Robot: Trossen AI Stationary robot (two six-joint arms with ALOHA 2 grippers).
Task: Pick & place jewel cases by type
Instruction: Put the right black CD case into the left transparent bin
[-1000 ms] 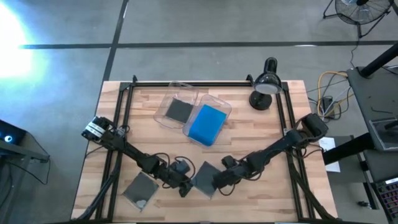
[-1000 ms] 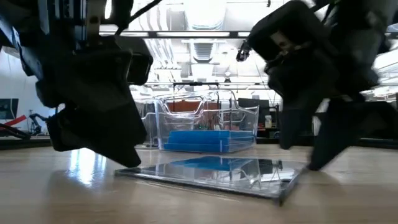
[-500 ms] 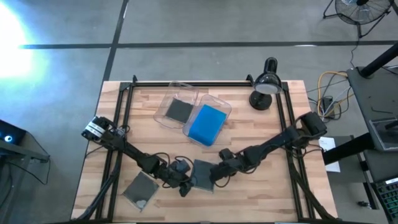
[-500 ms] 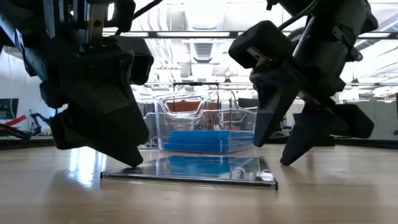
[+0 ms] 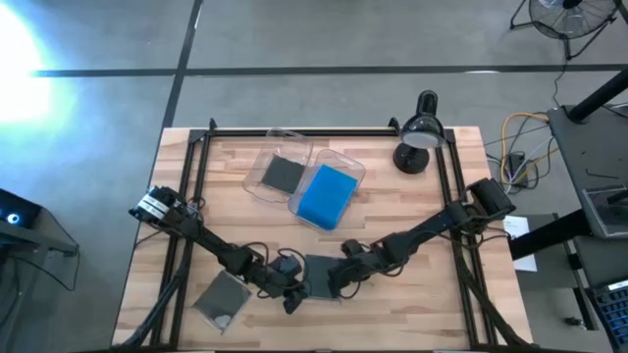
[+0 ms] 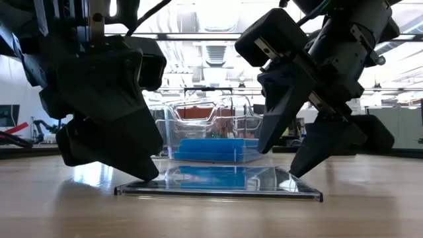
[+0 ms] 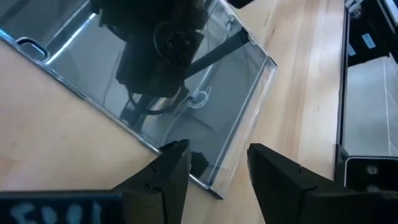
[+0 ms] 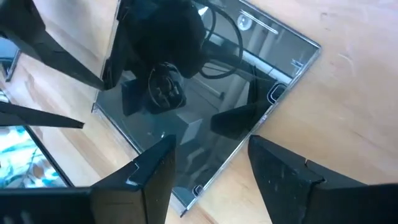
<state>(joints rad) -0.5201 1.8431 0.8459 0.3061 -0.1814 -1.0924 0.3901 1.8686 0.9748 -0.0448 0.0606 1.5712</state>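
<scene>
A dark grey jewel case [image 5: 316, 273] lies flat on the wooden table near its front middle, seen edge-on in the low view [image 6: 218, 184]. My left gripper [image 5: 292, 292] is open at the case's left corner. In the left wrist view [image 7: 214, 155] the corner lies between its fingers. My right gripper [image 5: 340, 279] is open at the case's right edge. In the right wrist view [image 8: 211, 155] one finger stands over the case and the other over the wood. A second dark case [image 5: 224, 297] lies flat at the front left. My left gripper comes slanting down from the table's left. One fingertip [image 6: 147, 176] meets the top face of the case at its left corner [image 7: 202, 171]; the other finger stands off the case over the wood. The case lies flat on the table. My right gripper comes slanting down from the table's right. One fingertip [image 6: 295, 172] meets the case's top face beside its right edge [image 8: 205, 180]. The other finger [image 8: 283, 165] is outside that edge over the wood. The case lies flat.
Two clear bins stand at the back middle, one holding a dark case [image 5: 282, 174] and one holding blue cases [image 5: 326, 194]. A black desk lamp [image 5: 417, 137] stands at the back right. A black frame [image 5: 324, 132] runs along the table's edges.
My right gripper has gone toward the table's left, up to the case. The case has turned about flat on the table and slid a little toward my left gripper, which has kept its place.
</scene>
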